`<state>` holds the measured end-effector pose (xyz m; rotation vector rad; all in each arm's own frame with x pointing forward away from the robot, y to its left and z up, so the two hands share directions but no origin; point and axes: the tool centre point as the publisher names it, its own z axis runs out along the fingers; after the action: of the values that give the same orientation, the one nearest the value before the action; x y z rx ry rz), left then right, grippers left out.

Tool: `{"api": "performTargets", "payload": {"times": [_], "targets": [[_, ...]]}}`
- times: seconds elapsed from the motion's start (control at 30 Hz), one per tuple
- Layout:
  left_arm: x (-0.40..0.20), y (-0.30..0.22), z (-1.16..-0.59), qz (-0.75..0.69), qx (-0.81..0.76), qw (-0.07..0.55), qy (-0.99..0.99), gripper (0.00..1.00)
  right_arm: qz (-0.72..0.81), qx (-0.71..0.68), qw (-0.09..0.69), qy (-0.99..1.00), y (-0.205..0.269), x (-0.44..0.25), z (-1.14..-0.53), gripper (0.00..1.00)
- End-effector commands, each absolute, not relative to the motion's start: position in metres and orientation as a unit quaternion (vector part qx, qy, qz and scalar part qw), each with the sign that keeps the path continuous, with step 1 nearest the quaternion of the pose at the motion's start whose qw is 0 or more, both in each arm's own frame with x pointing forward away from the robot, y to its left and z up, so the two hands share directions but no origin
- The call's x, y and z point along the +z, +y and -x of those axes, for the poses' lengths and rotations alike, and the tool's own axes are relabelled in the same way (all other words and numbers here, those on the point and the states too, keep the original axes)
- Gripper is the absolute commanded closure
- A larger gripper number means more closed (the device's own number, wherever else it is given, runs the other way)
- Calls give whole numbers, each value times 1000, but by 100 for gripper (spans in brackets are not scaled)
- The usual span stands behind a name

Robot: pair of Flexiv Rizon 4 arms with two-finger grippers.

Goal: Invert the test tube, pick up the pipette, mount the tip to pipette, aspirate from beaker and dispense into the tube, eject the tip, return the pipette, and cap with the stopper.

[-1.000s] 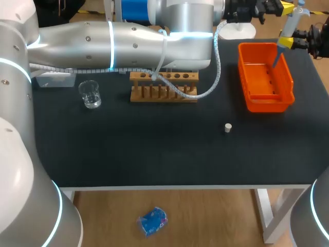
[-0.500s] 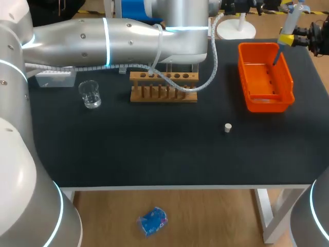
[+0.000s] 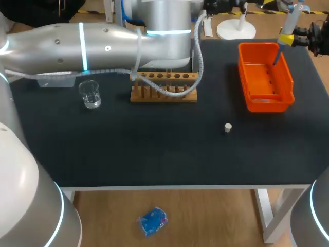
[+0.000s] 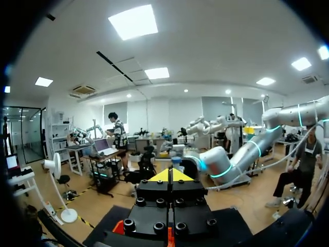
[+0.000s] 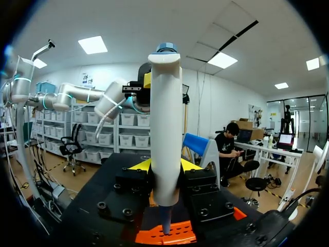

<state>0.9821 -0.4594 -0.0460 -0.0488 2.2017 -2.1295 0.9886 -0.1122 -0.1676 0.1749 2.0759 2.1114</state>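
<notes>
The pipette is off the desk, up at about 1 o'clock from the desk's middle. The right jaws grip its pale body from both sides, with a yellow tip pressed against each flank in the right wrist view. Its thin lower end points down over the far right corner of the orange tray, which lies at 2 o'clock; a strip of the tray's orange rim shows straight beneath the pipette. The left arm stretches across the far side of the desk from 10 o'clock towards 12. It covers the back edge of the wooden rack at 12 o'clock and most of a pale box at 10 o'clock. A grey hose sags from the arm and loops in front of the rack's holes, so whether a test tube stands there cannot be told. The left jaws are up past 12 o'clock, beside the round white stand base. In the left wrist view their yellow tips meet with nothing between them. The glass beaker stands at 10 o'clock, just beside the rack's left end and apart from it. The small white stopper sits alone at 3 o'clock, on bare desk well apart from the tray and the rack.
</notes>
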Motion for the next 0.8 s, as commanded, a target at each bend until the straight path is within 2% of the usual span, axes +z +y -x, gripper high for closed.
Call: {"api": "performTargets", "payload": {"times": [0.03,0.2,0.27,0.3,0.33,0.43,0.8], "targets": [[-44,-424,-959,31,-677,40,734,100,-59,708,88,698,-112,-167,-988,100],[-51,-406,-942,52,-653,42,754,100,-59,708,88,698,-112,-167,-988,100],[-55,-400,-936,57,-648,37,758,86,-59,708,88,698,-112,-167,-988,100],[-58,-398,-932,56,-646,33,761,69,-59,708,88,698,-112,-167,-988,100],[-60,-397,-930,57,-647,32,760,0,-59,708,88,698,-112,-167,-988,100],[-62,-402,-925,47,-652,16,756,0,-59,708,88,698,-112,-167,-988,100],[-62,-407,-926,48,-649,23,759,0,-59,708,88,698,-112,-167,-988,100]]}}
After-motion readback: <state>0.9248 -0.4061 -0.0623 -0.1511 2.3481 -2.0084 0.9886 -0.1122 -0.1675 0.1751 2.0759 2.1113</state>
